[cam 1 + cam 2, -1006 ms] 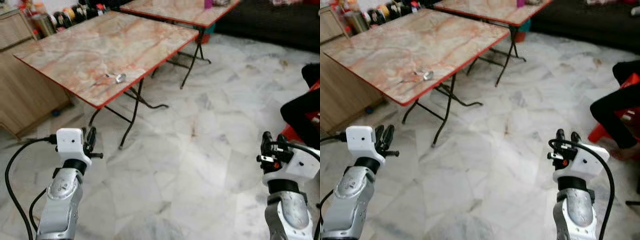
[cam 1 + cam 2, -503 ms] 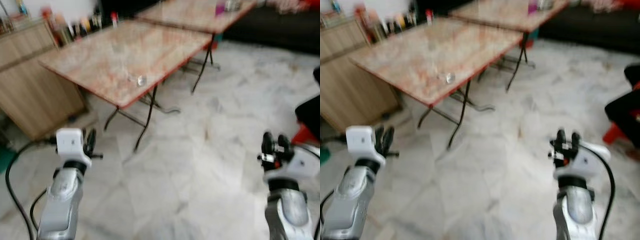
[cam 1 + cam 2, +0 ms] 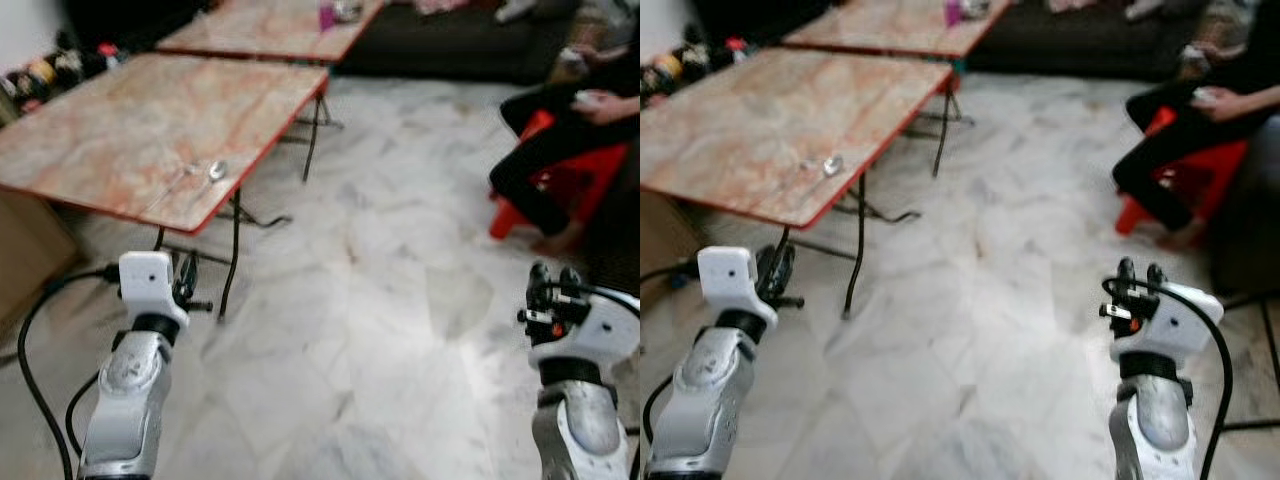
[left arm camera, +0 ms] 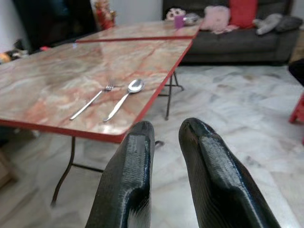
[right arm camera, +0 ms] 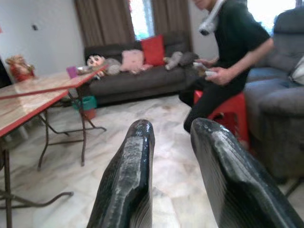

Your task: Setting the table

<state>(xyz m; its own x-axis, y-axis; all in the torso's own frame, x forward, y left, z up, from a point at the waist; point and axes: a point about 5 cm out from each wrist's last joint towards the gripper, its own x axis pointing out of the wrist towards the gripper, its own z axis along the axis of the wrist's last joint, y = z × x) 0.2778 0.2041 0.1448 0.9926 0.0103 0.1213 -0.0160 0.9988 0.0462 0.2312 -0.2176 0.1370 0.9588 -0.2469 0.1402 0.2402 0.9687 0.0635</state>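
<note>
A spoon (image 4: 124, 94) and fork (image 4: 91, 101) are seen side by side near the red-edged table's (image 3: 120, 140) corner. Both the left gripper (image 4: 164, 142) and right gripper (image 5: 173, 137) are held empty over the floor, fingers slightly parted. A person (image 5: 228, 57) is seated on a red stool (image 3: 560, 180).

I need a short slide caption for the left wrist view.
Left end effector, fingers apart, faces a fork and spoon lying side by side on the marble-patterned table.

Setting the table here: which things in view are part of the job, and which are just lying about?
Part of the job:
- fork on the near table
- spoon beside it
- left gripper and right gripper, both empty

Lying about:
- purple cup on the far table
- cushions on the sofa
- red stool, person seated
</note>
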